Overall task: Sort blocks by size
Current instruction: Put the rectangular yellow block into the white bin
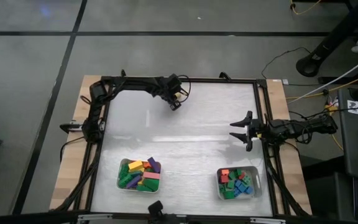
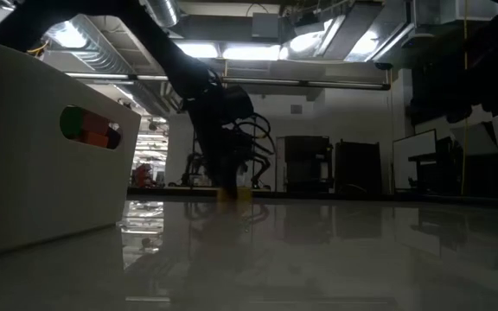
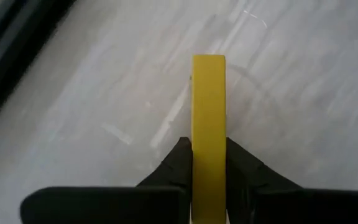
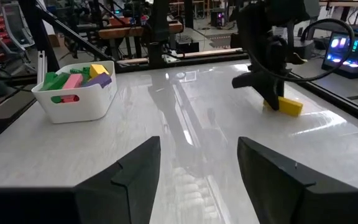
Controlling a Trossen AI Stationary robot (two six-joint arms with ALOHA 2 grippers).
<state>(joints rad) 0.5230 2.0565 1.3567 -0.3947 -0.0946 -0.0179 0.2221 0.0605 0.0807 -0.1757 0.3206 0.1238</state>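
White table (image 1: 185, 124) with dark frame rails round it, cables and a stand base on the floor beyond the right edge. Two pale trays on the near part of the table, well apart: left tray (image 1: 122, 183) and right tray (image 1: 256, 186). Left tray holds the long blocks (image 1: 140, 174), green, yellow, purple, pink, heaped, too jumbled to count. Right tray holds the short blocks (image 1: 236, 183), green, blue, red, also too many to count. Rest of the table surface between arms and trays is bare, nothing blocks the way.

One yellow block (image 3: 208, 124) out on the table at the far side, left of centre, well apart from both trays. Left end effector (image 1: 174, 104) is down on it, fingers (image 3: 179, 163) clamped on its two long sides, the block's end sticking out past the fingertips. In the right wrist view the block (image 4: 289, 106) lies on the table under the dark end effector (image 4: 269, 99).

Left arm reaches from the far left corner along the far rail, elbow bent, wrist angled down to the table. Right arm comes in from the right edge, about level, right end effector (image 1: 244, 130) just inside the rail, fingers (image 4: 135, 174) spread wide, holding nothing, pointing toward the middle of the table.

Low view: tray wall (image 2: 33, 147) close on the left with coloured blocks showing through its handle slot, left arm beyond, a speck of yellow at its tip.
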